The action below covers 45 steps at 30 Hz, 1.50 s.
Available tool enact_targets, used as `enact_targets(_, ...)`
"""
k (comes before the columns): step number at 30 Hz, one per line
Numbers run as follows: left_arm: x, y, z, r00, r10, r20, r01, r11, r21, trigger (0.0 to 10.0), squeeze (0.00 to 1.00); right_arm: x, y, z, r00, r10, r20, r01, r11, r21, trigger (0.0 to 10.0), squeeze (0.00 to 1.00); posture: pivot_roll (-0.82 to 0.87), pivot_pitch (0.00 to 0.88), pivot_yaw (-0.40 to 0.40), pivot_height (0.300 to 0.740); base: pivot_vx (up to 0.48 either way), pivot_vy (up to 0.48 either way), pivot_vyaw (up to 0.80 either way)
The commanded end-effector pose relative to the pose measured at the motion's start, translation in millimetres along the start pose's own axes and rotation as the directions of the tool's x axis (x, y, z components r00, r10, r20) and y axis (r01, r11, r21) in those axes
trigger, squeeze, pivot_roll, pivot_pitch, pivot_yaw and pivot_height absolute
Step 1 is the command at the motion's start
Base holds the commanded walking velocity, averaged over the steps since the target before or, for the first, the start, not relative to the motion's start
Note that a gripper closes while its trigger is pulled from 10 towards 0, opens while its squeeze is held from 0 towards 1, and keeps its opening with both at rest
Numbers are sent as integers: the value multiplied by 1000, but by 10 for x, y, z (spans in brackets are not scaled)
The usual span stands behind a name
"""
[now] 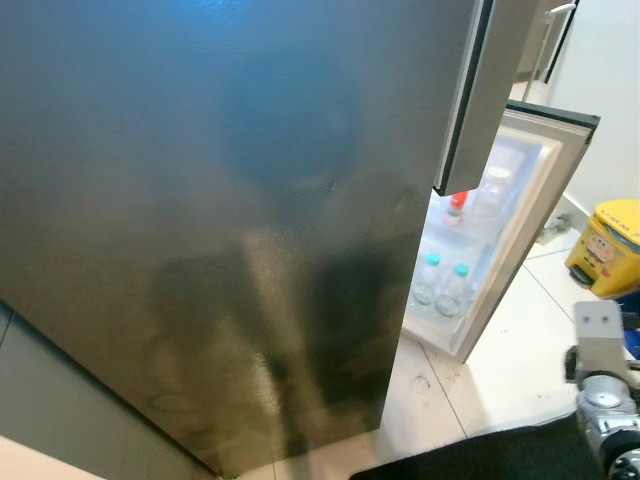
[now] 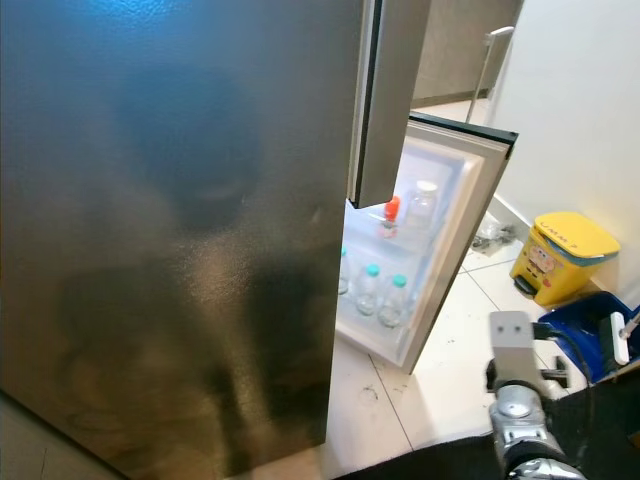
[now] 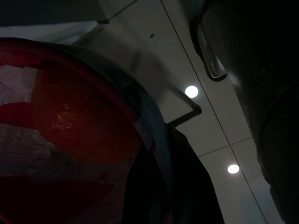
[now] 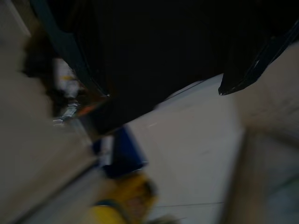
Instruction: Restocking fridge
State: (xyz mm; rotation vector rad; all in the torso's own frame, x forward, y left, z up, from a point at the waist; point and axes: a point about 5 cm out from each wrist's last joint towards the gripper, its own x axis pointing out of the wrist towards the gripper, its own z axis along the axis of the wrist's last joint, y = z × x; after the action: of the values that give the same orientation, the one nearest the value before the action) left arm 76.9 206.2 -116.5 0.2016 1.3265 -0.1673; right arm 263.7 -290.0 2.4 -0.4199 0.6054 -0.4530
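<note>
Approaching the fridge with a red-labelled container (image 3: 70, 121) in the left gripper's view

Water bottles (image 1: 440, 285) are standing on the open lower door's shelf (image 1: 500, 230) at right of centre; the grey side panel (image 1: 220, 220) is blocking most of the frame — better swing around it first. The right arm (image 2: 520, 420) is showing at lower right; I cannot tell either gripper's jaw state.
</note>
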Motion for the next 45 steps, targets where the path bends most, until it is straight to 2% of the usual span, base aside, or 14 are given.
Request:
enact_targets(1, 10, -16, 126, 999, 2, 48, -2, 1000, -1, 10000, 0, -92, 146, -270, 990, 102, -100, -106, 994, -35, 10000, 0, -41, 0, 7, 740, 0, 0, 0)
enact_targets(2, 10, -17, 129, 999, 4, 48, -4, 1000, -5, 10000, 0, -176, 262, -434, 975, 167, -146, -177, 983, -54, 10000, 0, -43, 0, 6, 740, 0, 0, 0)
enact_targets(3, 10, -17, 129, 999, 4, 48, -4, 1000, -5, 10000, 0, -176, 262, -434, 975, 167, -146, -177, 983, -54, 10000, 0, -43, 0, 6, 740, 0, 0, 0)
enact_targets(5, 11, -18, 130, 999, 7, 47, -6, 1000, -13, 10000, 0, -363, 439, -762, 928, 278, -249, -311, 945, -103, 10000, 0, -43, 0, 4, 740, 0, 0, 0)
enact_targets(6, 11, -18, 130, 999, 7, 47, -6, 1000, -13, 10000, 0, -363, 439, -762, 928, 278, -249, -311, 945, -103, 10000, 0, -43, 0, 4, 740, 0, 0, 0)
enact_targets(7, 12, -19, 130, 999, 5, 45, -4, 1000, -26, 10000, 0, -522, 521, -1020, 878, 341, -336, -403, 905, -135, 10000, 0, -42, 0, 1, 740, 0, 0, 0)
enact_targets(8, 12, -19, 130, 999, 5, 45, -4, 1000, -26, 10000, 0, -522, 521, -1020, 878, 341, -336, -403, 905, -135, 10000, 0, -42, 0, 1, 740, 0, 0, 0)
enact_targets(11, 12, -21, 127, 999, -4, 40, 5, 1000, -29, 10000, 0, -676, 529, -1273, 832, 365, -418, -463, 872, -160, 10000, 0, -44, 0, 0, 740, 0, -160, 0)
enact_targets(15, 12, -19, 126, 999, -6, 36, 7, 1000, -28, 10000, 0, -742, 494, -1394, 812, 366, -455, -480, 862, -164, 10000, 0, -48, 0, 0, 740, 0, -480, 0)
enact_targets(23, 14, -28, 139, 999, -8, 37, 9, 1000, -24, 10000, 0, -795, 417, -1513, 787, 364, -498, -503, 846, -175, 10000, 0, -53, 0, -1, 740, 0, -480, 0)
enact_targets(35, 15, -38, 128, 999, -9, 32, 10, 1000, -23, 10000, 0, -775, 457, -1460, 778, 401, -484, -533, 829, -171, 10000, 0, -55, 0, 2, 740, 0, -480, 0)
enact_targets(38, 15, -37, 122, 1000, -8, 30, 9, 1000, -24, 10000, 0, -780, 484, -1450, 767, 422, -484, -557, 811, -176, 10000, 0, -56, 0, 5, 740, 0, -480, 800)
enact_targets(45, 14, -31, 123, 1000, -7, 30, 7, 1000, -21, 10000, 0, -759, 508, -1403, 772, 430, -468, -561, 807, -184, 10000, 0, -60, 0, 7, 740, 0, -480, 800)
